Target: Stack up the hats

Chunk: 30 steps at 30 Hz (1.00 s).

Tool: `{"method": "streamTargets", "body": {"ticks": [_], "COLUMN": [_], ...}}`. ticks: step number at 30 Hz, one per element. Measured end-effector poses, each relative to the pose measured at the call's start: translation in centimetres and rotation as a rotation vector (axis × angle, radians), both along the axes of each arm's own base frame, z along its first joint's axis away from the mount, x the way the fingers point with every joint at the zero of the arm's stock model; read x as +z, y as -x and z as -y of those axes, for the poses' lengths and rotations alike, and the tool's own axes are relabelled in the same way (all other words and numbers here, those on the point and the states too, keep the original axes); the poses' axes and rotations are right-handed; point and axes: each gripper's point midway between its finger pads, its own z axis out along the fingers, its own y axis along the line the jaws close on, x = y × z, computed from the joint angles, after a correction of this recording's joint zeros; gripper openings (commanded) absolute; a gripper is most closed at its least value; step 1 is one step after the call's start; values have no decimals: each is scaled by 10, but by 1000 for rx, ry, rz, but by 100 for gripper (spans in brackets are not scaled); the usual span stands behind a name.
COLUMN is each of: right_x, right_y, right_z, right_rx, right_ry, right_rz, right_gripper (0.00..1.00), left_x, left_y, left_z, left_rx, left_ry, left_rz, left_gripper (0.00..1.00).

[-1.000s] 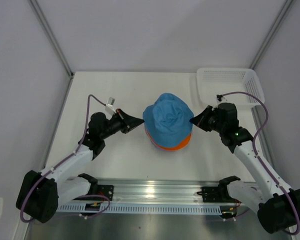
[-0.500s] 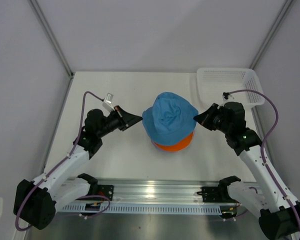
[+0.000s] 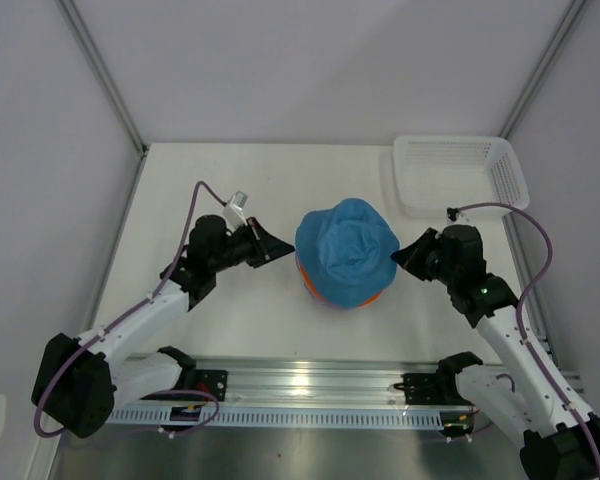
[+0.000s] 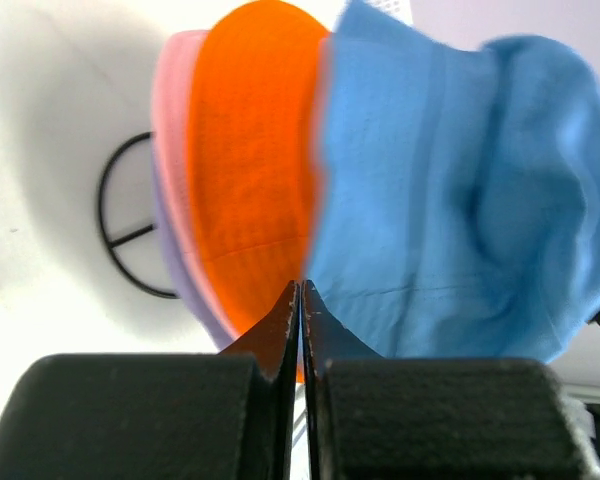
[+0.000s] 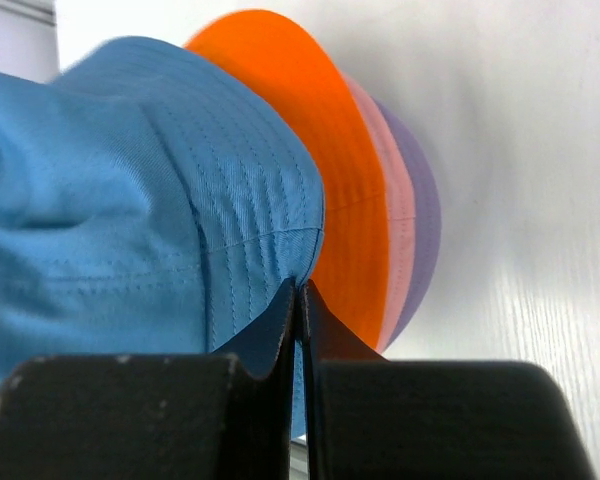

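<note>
The blue hat sits over the top of the stack, held at its brim on both sides. The orange hat peeks out under its near edge. My left gripper is shut on the blue hat's left brim edge. My right gripper is shut on its right brim edge. In the left wrist view the orange hat, pink hat and lavender hat are nested beneath the blue one. In the right wrist view the orange hat, pink hat and lavender hat show the same way.
The black wire stand's ring base rests on the table under the hats. A white mesh basket stands at the back right, just beyond my right arm. The side walls stand close on the left and right.
The blue hat has moved right and toward the near side, settling lower over the orange hat. My left gripper moved only slightly; my right gripper drew back right.
</note>
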Motion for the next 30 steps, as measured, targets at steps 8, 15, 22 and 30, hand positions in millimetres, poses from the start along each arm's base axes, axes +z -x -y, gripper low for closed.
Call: {"method": "streamTargets", "body": {"ticks": [8,15,22,30], "right_x": [-52,-69,-52,-52], "right_y": [1,-8,-11,-10], "right_z": [7,1,3,3], "right_rx": [-58,-42,-37,-29], "right_ry": [45,90,139,146], "right_rz": [-146,-201,-174,-176], "right_gripper": [0,0,0,0], "left_x": [-28,-42,7,46], "left_y": [-8,-9,-4,4], "left_z": [-3,-4,1,13], "left_rx": [33,40,-14,-110], "left_ry": [-74,-100,-16,76], "left_rz": [-75,-116,67,224], "left_gripper": [1,7,71,68]}}
